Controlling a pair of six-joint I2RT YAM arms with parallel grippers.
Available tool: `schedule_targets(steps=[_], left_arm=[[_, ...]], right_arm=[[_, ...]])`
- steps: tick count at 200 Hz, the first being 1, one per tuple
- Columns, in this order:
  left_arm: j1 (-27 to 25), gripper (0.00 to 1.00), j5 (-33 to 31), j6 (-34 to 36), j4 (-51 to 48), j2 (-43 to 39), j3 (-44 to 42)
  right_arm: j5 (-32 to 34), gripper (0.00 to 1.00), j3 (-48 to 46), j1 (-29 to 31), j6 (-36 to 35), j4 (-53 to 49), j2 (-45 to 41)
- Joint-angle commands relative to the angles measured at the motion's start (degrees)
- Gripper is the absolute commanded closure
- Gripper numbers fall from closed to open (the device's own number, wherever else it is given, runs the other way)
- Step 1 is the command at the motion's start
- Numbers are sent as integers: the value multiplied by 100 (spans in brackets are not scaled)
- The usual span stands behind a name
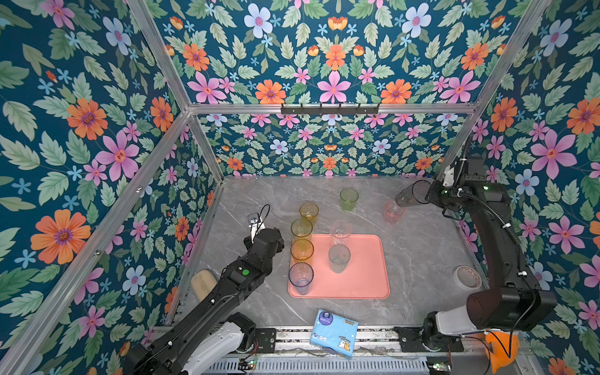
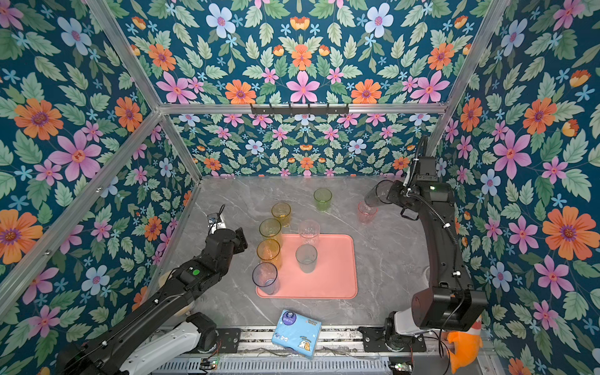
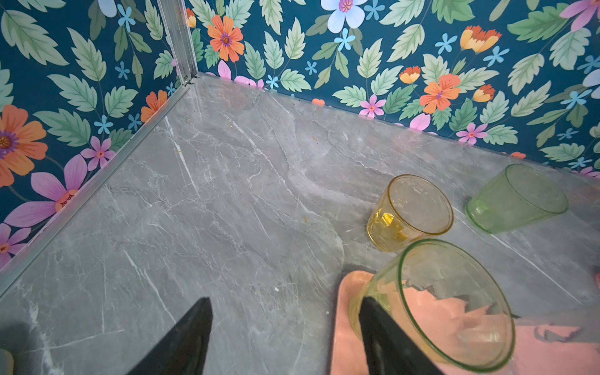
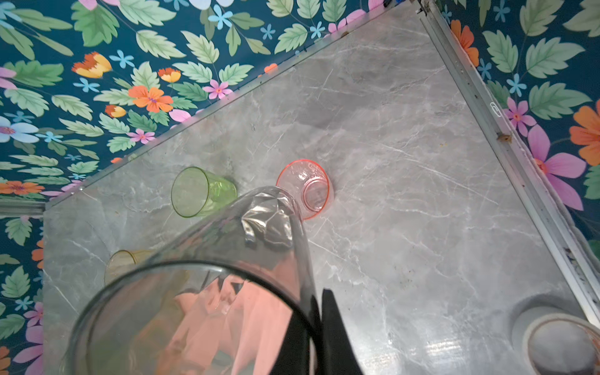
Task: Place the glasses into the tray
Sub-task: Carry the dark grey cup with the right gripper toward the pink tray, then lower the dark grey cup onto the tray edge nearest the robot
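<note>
The salmon-pink tray [image 1: 363, 279] lies mid-table. Several glasses stand on it: yellow-green [image 1: 301, 229], amber [image 1: 302, 250] and blue-grey [image 1: 301, 277] along its left edge, clear [image 1: 340, 232] and teal [image 1: 339, 258] further in. Short amber [image 1: 308, 211], green [image 1: 349, 198] and pink [image 1: 393, 211] glasses stand on the table behind. My right gripper [image 4: 319, 294] is shut on the rim of the smoky dark glass [image 4: 227, 259], held tilted in the air near the pink glass [image 4: 306, 188]. My left gripper [image 3: 285, 300] is open and empty, just left of the yellow-green glass [image 3: 448, 308].
A light-blue tissue packet [image 1: 334, 332] lies at the front edge. A tape roll [image 1: 467, 276] sits by the right wall, a wooden-backed brush [image 1: 203, 284] by the left wall. Flowered walls close in three sides of the grey marble table [image 1: 422, 246].
</note>
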Motion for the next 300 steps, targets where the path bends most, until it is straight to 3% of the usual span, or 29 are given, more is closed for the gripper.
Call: schedule_targets(steps=[1, 108, 215, 300], left_arm=[[4, 26, 13, -15, 55, 15, -12], [7, 26, 2, -81, 227, 213, -20], [5, 26, -114, -14, 274, 254, 25], [5, 26, -109, -23, 254, 129, -52]], right_arm=[[29, 99, -114, 228, -13, -176, -223], [520, 100, -1137, 1703, 272, -625, -1076], [1239, 100, -1920, 3143, 820, -1023, -1129], [1242, 100, -2679, 4117, 1164, -827, -1446]])
